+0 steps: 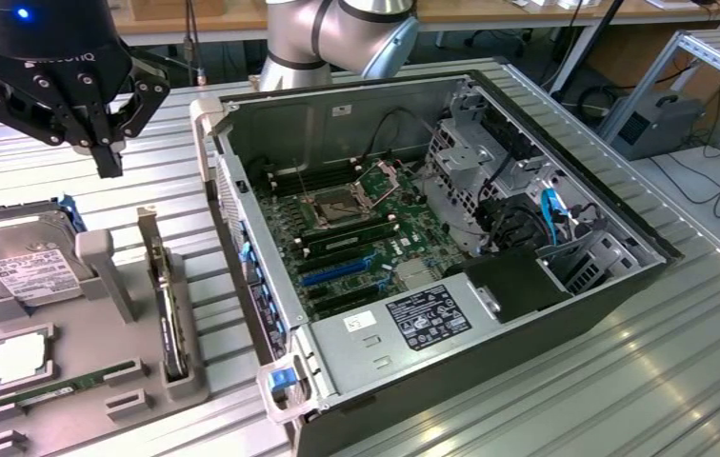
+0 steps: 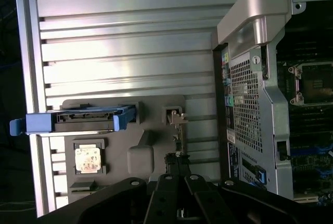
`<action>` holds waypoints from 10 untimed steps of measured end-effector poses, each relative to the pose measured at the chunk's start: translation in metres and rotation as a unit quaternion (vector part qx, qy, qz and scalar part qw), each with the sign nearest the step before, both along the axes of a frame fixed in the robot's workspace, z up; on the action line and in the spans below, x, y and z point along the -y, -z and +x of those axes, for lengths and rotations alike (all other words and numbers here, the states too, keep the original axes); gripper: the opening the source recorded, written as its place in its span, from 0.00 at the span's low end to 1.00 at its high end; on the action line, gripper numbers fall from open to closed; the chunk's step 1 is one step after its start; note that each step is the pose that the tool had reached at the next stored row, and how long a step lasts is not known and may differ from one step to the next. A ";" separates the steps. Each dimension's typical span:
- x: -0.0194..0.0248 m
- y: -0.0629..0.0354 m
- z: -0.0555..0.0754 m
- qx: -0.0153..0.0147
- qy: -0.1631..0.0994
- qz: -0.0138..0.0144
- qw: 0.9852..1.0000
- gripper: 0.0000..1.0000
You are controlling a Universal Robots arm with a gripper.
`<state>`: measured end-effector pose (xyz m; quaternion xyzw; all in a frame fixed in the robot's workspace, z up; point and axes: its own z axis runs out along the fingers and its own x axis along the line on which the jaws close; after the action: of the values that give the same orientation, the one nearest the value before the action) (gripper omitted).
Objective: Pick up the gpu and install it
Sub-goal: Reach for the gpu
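Observation:
The gpu [image 1: 165, 290] is a thin dark card with a silvery end bracket. It stands on edge in a slot of the grey holder tray [image 1: 106, 381], at the exterior view's left of the open computer case [image 1: 462, 257]. My gripper [image 1: 109, 160] hangs above the table behind the tray, apart from the card, its fingers shut with nothing between them. In the wrist view the gpu [image 2: 177, 130] appears edge-on just beyond the closed gripper [image 2: 177, 169]. The motherboard [image 1: 348, 238] lies exposed inside the case, with blue expansion slots [image 1: 334, 271].
The tray also holds a silver hard drive [image 1: 20, 262] in a blue caddy, a processor [image 1: 17, 360] and a green memory stick [image 1: 49, 390]. The case's rear wall [image 2: 250, 104] stands close beside the tray. The table is ribbed metal [image 1: 665, 362].

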<state>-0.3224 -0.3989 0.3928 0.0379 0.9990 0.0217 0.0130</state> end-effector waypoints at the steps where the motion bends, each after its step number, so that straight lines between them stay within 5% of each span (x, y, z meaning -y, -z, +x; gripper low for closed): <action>1: 0.0000 0.0000 0.000 0.000 0.000 0.000 1.000 0.11; 10: 0.0000 0.0000 0.000 0.000 0.000 0.000 1.000 0.11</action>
<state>-0.3224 -0.3990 0.3928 0.0378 0.9990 0.0217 0.0131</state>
